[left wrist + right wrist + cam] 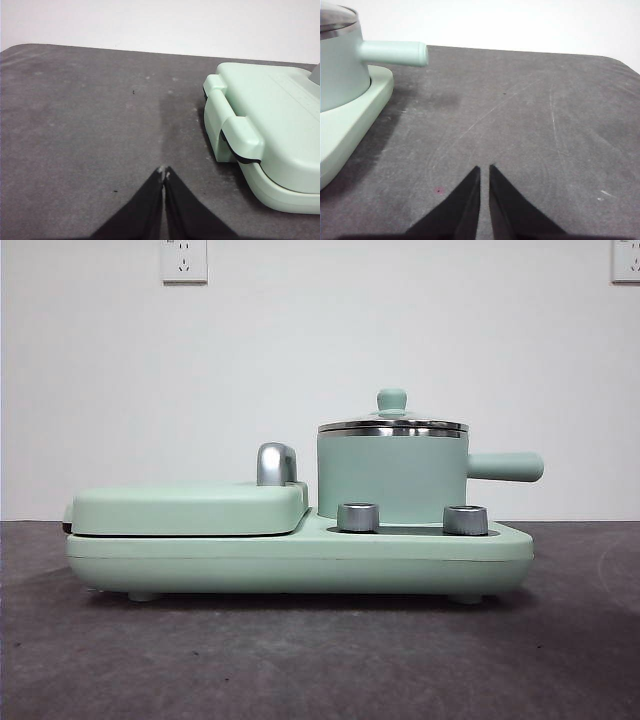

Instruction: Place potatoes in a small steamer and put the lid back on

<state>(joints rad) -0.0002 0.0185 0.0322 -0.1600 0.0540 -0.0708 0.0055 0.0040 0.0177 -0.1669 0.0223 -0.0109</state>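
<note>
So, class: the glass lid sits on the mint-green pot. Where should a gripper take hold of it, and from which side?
Grip the small mint-green knob on top of the lid, coming straight down from above. The knob stands upright at the centre and narrows at its neck, while the lid's steel rim lies flat on the pot, probably offering little to pinch.

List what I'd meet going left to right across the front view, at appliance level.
Flat grill cover → chrome handle → left knob → small steamer with the lid on it → right knob → steamer's side handle.
</note>
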